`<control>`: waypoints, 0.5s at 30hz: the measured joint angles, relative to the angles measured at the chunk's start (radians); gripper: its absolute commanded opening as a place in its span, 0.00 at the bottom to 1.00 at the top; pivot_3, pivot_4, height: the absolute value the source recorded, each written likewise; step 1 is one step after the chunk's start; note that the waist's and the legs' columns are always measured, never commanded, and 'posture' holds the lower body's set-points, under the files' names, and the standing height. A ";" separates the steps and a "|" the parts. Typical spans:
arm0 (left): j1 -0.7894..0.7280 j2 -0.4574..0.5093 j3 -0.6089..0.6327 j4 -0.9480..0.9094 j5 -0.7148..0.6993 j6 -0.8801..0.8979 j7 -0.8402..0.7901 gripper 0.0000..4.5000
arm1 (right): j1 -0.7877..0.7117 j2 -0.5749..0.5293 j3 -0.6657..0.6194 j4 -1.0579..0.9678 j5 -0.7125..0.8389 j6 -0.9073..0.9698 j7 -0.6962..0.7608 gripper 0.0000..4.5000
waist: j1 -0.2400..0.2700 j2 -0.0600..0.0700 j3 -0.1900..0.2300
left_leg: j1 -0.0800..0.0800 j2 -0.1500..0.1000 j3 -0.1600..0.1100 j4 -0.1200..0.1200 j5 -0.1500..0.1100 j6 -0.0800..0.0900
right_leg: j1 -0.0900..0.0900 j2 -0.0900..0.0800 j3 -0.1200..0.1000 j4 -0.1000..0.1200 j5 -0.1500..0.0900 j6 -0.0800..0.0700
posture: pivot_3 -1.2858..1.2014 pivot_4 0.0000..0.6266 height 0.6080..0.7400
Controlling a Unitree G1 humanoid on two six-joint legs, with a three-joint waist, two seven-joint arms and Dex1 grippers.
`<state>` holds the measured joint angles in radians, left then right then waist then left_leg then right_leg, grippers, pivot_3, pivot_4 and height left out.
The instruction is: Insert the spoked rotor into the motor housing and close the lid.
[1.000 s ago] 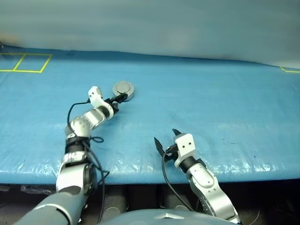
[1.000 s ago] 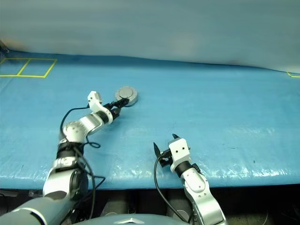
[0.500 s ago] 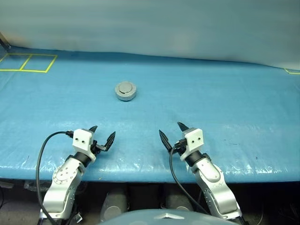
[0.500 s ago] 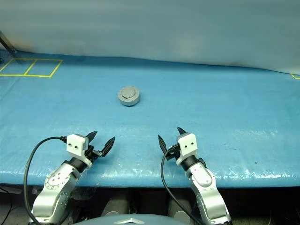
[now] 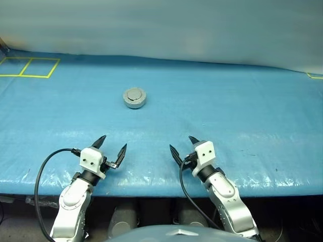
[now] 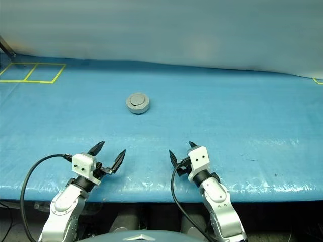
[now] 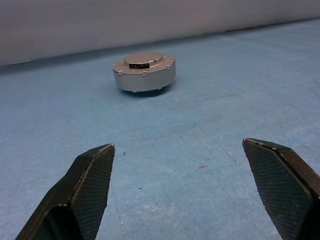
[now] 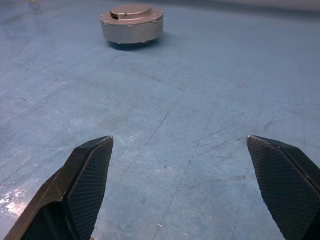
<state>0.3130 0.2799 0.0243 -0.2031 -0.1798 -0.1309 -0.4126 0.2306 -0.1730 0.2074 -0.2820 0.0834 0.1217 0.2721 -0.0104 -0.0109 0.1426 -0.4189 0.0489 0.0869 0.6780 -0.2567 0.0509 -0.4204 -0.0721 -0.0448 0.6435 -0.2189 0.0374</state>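
Blue plastic sheeting (image 5: 227, 111) covers the table; the squat round grey metal motor housing (image 5: 135, 98) sits mid-table, its round silver-grey lid (image 7: 143, 59) down. Left gripper (image 5: 111, 149) and right gripper (image 5: 182, 147), well short, both gape wide, empty.

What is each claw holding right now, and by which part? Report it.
Nothing is held. The left claw and right claw are both open and empty, well short of the motor housing, whose lid is closed.
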 measured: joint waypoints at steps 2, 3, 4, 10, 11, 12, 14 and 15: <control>-0.001 -0.002 -0.001 0.000 -0.003 0.013 -0.004 0.99 | 0.003 0.000 0.000 -0.001 -0.001 0.005 -0.001 1.00 | 0.000 0.000 0.000 | 0.000 0.000 0.000 0.000 0.000 0.000 | 0.000 0.000 0.000 0.000 0.000 0.000 | 0.52 0.24 1.00; -0.002 -0.003 -0.001 0.000 -0.003 0.016 -0.005 0.99 | 0.005 0.001 0.000 -0.002 -0.001 0.012 -0.002 1.00 | 0.000 0.000 0.000 | 0.000 0.000 0.000 0.000 0.000 0.000 | 0.000 0.000 0.000 0.000 0.000 0.000 | 0.52 0.24 1.00; -0.003 -0.003 -0.002 0.000 -0.003 0.017 -0.006 0.99 | 0.007 0.001 0.000 -0.002 -0.002 0.015 -0.003 1.00 | 0.000 0.000 0.000 | 0.000 0.000 0.000 0.000 0.000 0.000 | 0.000 0.000 0.000 0.000 0.000 0.000 | 0.52 0.24 1.00; -0.014 -0.003 -0.005 0.000 -0.003 0.032 -0.014 0.99 | 0.009 0.007 0.002 -0.002 -0.004 0.019 -0.008 1.00 | 0.000 0.000 0.000 | 0.000 0.000 0.000 0.000 0.000 0.000 | 0.000 0.000 0.000 0.000 0.000 0.000 | 0.52 0.24 1.00; -0.015 -0.003 -0.005 0.000 -0.003 0.035 -0.016 0.99 | 0.009 0.007 0.002 -0.002 -0.005 0.019 -0.008 1.00 | 0.000 0.000 0.000 | 0.000 0.000 0.000 0.000 0.000 0.000 | 0.000 0.000 0.000 0.000 0.000 0.000 | 0.52 0.24 1.00; -0.015 -0.003 -0.006 0.000 -0.003 0.036 -0.019 0.99 | 0.009 0.007 0.003 -0.002 -0.006 0.019 -0.008 1.00 | 0.000 0.000 0.000 | 0.000 0.000 0.000 0.000 0.000 0.000 | -0.001 0.000 0.000 0.000 0.000 0.000 | 0.52 0.24 1.00; -0.017 -0.003 -0.009 0.000 -0.003 0.040 -0.024 0.99 | 0.009 0.008 0.003 -0.002 -0.008 0.019 -0.008 1.00 | 0.000 0.000 0.000 | -0.001 0.000 0.000 0.000 0.000 0.000 | -0.001 0.000 0.000 0.000 0.000 0.000 | 0.52 0.24 1.00; -0.018 -0.003 -0.011 0.000 -0.003 0.044 -0.025 0.99 | 0.009 0.009 0.004 -0.002 -0.008 0.019 -0.008 1.00 | 0.000 0.000 0.000 | -0.001 0.000 0.000 0.000 0.000 0.000 | -0.001 0.000 0.000 0.000 0.000 0.000 | 0.52 0.24 1.00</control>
<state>0.2951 0.2773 0.0136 -0.2031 -0.1825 -0.0870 -0.4381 0.2398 -0.1644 0.2110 -0.2837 0.0754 0.1411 0.2643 -0.0106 -0.0108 0.1426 -0.4194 0.0489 0.0872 0.6780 -0.2567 0.0510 -0.4211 -0.0718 -0.0447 0.6436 -0.2190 0.0377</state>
